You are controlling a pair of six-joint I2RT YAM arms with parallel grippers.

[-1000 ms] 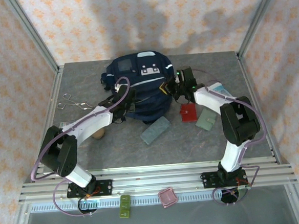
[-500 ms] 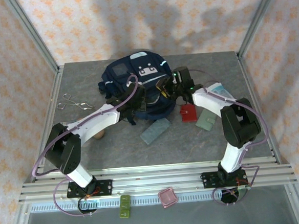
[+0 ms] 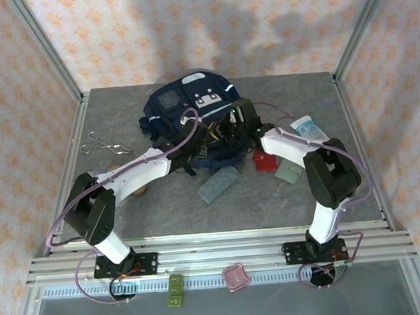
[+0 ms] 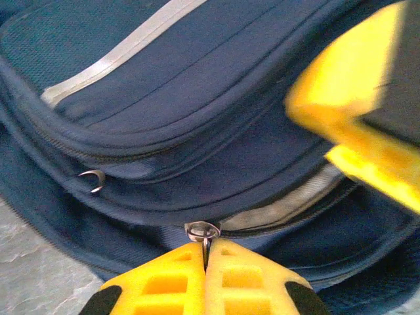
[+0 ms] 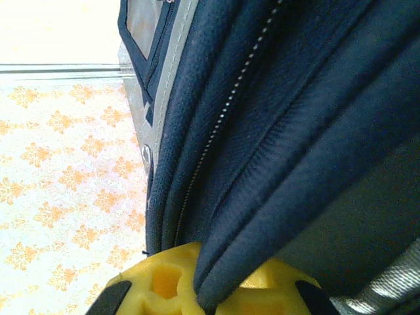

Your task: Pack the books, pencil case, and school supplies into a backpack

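Holding the backpack (image 3: 192,105) with both hands.
Pinching its zipper pull (image 4: 202,231) tight in the left hand (image 4: 205,254), squeezing a fold of its cloth in the right hand (image 5: 207,289), pencil case (image 3: 218,183) lying near the backpack.

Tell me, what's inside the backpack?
Nothing inside shows: the navy cloth of the backpack covers it all, so any books there are hidden. The pencil case, red piece and grey-green piece lie outside on the table.

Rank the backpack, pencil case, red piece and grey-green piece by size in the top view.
1. backpack
2. pencil case
3. red piece and grey-green piece: too alike to rank.
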